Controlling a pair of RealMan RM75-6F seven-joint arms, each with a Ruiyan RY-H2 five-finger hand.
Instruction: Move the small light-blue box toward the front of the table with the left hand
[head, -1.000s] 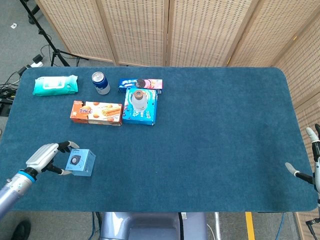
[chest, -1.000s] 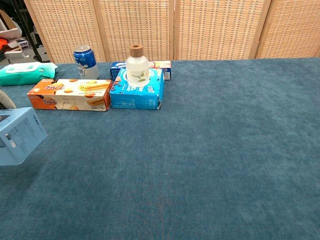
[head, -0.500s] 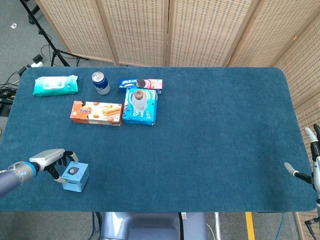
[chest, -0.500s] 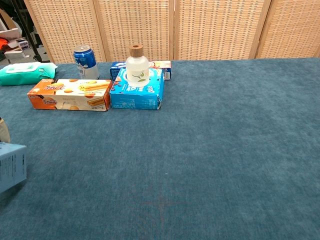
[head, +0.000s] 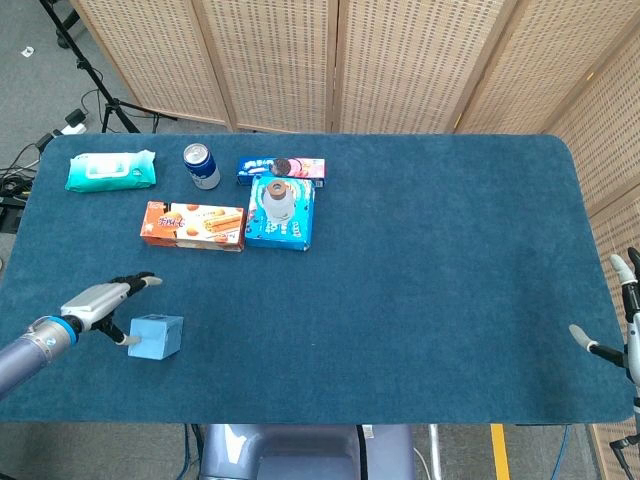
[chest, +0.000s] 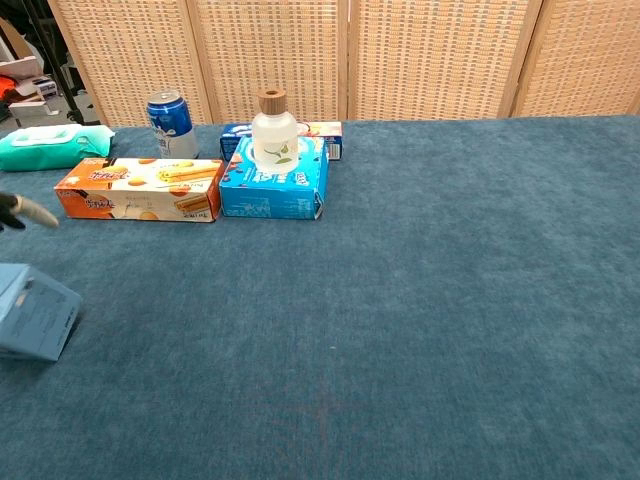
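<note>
Head view gives us the left robot hand (head: 100, 303) at the front left of the blue worktop (head: 430, 260), its fingers spread apart and holding nothing; one fingertip reaches toward the small light-blue box (head: 156, 336) and seems to touch its near side, though we cannot be sure of contact. That box lies on the worktop just to the right of this robot hand, close to the front edge. In the chest view we see the same box (chest: 33, 312) at the left border, tilted, with only a fingertip of the left robot hand (chest: 22, 209) showing above it.

Well beyond the left robot hand, toward the back of the worktop, we find a green pack of wipes (head: 110, 171), a blue can (head: 201, 166), an orange biscuit box (head: 193, 224), and a blue box (head: 281, 218) with a bottle (head: 279, 201) standing on it; a flat cookie pack (head: 282, 168) lies just behind that box.

Far to the right, at the worktop's front right corner, we see the right robot hand (head: 618, 320) only in part; its visible fingers are apart and hold nothing.
</note>
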